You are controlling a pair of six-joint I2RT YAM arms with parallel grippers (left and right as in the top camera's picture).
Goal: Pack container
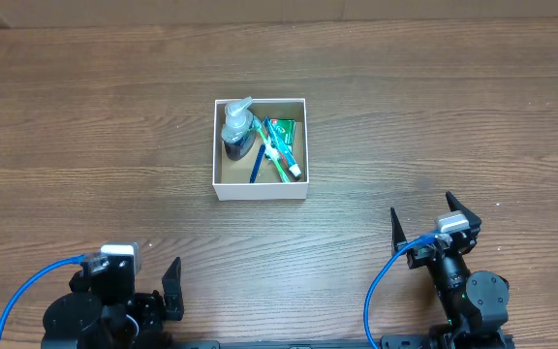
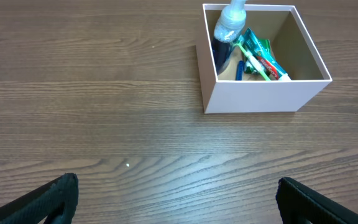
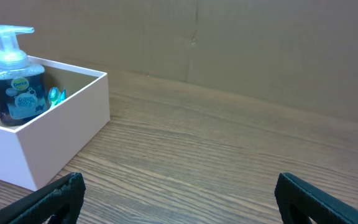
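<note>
Wooden table [image 1: 85, 116] | white box [image 1: 260, 190] mid-table, well ahead of both arms | left gripper [image 2: 176, 183] spread wide, empty | right gripper [image 3: 180, 180] likewise | boxed: upright pump bottle [image 1: 238, 131] at far-left corner, green packet [image 1: 283, 128], toothbrush [image 1: 277, 160] alongside

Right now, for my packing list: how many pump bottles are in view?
1. The bottle stands upright in the box's far-left corner, beside the smaller toiletries. None seems hidden.

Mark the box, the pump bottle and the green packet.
box [image 1: 260, 191], overhead view, white front wall.
pump bottle [image 3: 18, 93], right wrist view, blue body.
green packet [image 1: 283, 129], overhead view, its middle.
</note>
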